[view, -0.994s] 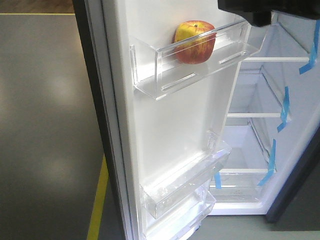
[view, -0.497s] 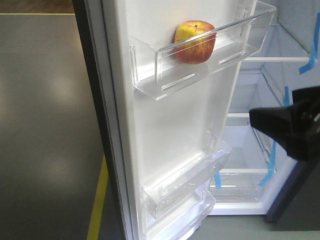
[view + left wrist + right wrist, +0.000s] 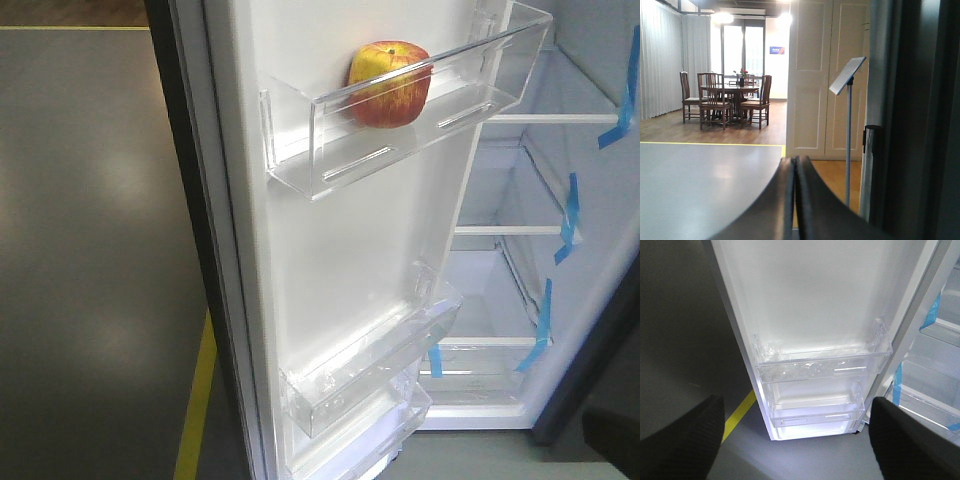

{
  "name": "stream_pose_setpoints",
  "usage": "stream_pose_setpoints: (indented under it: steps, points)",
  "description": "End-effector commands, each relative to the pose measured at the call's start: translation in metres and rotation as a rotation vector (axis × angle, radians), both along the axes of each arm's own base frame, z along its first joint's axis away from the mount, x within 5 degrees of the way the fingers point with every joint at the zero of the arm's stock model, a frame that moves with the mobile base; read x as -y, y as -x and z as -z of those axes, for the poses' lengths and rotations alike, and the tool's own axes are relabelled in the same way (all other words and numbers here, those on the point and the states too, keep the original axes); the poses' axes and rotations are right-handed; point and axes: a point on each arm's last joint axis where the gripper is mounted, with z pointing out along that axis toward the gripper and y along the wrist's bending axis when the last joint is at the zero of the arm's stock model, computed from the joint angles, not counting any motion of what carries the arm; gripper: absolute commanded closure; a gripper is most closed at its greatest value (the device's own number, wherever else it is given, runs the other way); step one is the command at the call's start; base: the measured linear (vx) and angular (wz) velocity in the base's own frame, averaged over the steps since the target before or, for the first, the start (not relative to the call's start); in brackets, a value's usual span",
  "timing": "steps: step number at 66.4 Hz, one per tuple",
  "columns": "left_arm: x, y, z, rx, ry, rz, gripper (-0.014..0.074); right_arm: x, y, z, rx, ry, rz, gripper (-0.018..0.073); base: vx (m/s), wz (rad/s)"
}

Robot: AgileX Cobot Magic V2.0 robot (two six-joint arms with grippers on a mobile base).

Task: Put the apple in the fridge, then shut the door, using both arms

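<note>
The right gripper [image 3: 795, 405], wide and empty, has left the front view. The apple [image 3: 390, 83] sits mid-way along the upper door bin [image 3: 300, 150]. The left gripper [image 3: 795, 162] is pressed closed. Only closing the open door [image 3: 340, 260] likely remains.

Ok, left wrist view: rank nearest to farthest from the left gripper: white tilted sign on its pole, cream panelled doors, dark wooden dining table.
1. White tilted sign on its pole, right of left gripper.
2. Cream panelled doors, behind it.
3. Dark wooden dining table, far left.
</note>
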Motion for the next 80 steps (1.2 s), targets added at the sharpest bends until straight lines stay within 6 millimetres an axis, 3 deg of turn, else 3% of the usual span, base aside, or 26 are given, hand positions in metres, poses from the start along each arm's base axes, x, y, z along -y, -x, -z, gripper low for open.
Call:
stream_pose_setpoints:
  steps: [1,13,24,39,57,80]
  points:
    - [0.0,0.001,0.002,0.064,0.054,0.012,0.0602,0.002,0.004,-0.004,0.069,-0.035,0.01,-0.0019,0.0,0.0]
    - [0.0,0.003,-0.009,0.094,0.088,0.021,0.0602,0.006,0.012,0.005,0.062,-0.03,0.008,-0.0019,0.0,0.0]
    - [0.0,0.007,-0.039,0.069,0.088,0.021,0.0602,0.006,0.013,0.006,0.057,-0.028,0.007,-0.0019,0.0,0.0]
    - [0.0,-0.008,-0.081,-0.178,0.08,0.011,0.0602,0.005,0.013,0.006,0.053,-0.036,0.004,-0.0019,0.0,0.0]
    - [0.001,-0.054,-0.121,-0.448,-0.05,0.012,0.0602,0.005,0.013,0.006,0.053,-0.037,0.003,-0.0019,0.0,0.0]
    - [0.01,-0.136,-0.157,-0.75,-0.136,0.146,0.0602,0.005,0.013,0.006,0.053,-0.037,0.003,-0.0019,0.0,0.0]
